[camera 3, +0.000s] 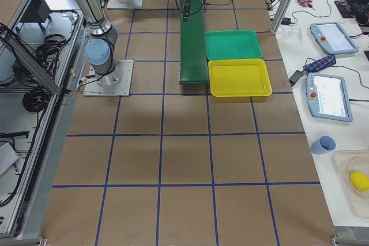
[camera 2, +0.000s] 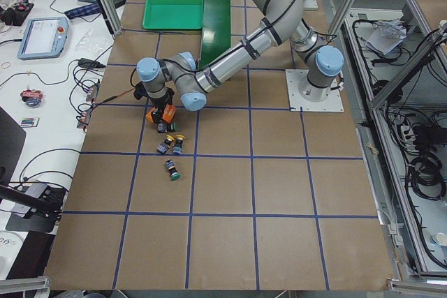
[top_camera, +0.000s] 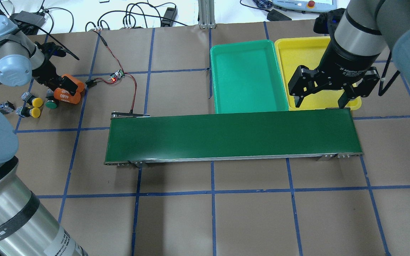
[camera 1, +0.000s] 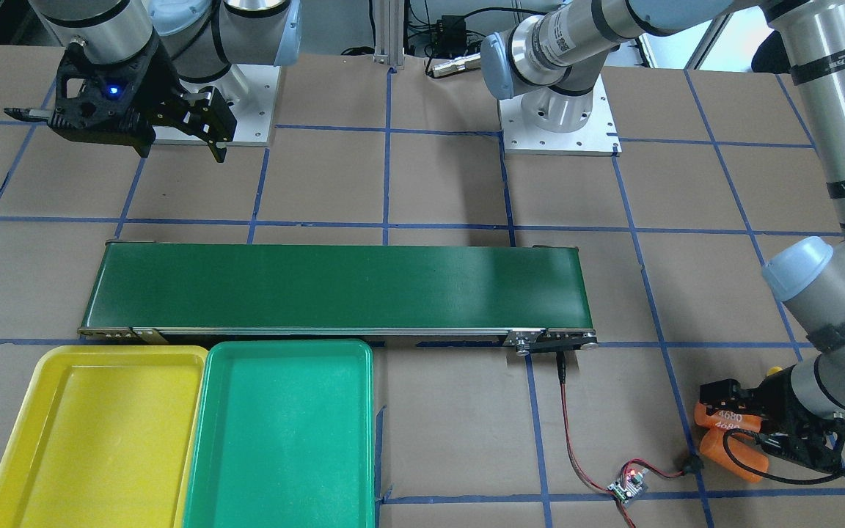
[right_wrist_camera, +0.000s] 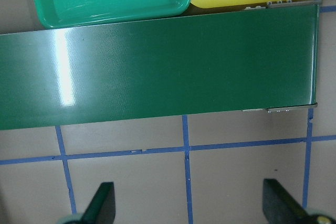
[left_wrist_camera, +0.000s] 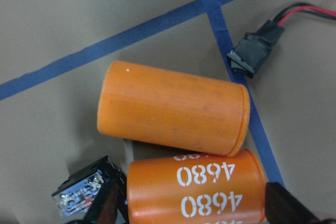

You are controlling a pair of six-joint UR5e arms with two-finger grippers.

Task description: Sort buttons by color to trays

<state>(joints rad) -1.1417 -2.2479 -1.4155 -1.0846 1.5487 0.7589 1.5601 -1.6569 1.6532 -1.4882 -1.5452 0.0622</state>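
Status: 0 of 4 sorted. The yellow tray (top_camera: 297, 53) and green tray (top_camera: 244, 71) are empty. All 4 buttons (top_camera: 34, 112) lie at table's L end, beside orange 4680 cyls (top_camera: 70, 93). The left gripper (top_camera: 62, 88) has jaws wide, straddling 1 cyl. The right gripper (top_camera: 319, 105) has jaws wide, empty, above conveyor (top_camera: 226, 137) end nr trays.

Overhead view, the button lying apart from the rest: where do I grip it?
Take the lone button across its body, from straight above. It lies on its side, alone, leaving room on both sides; the rounded cap would likely slip.
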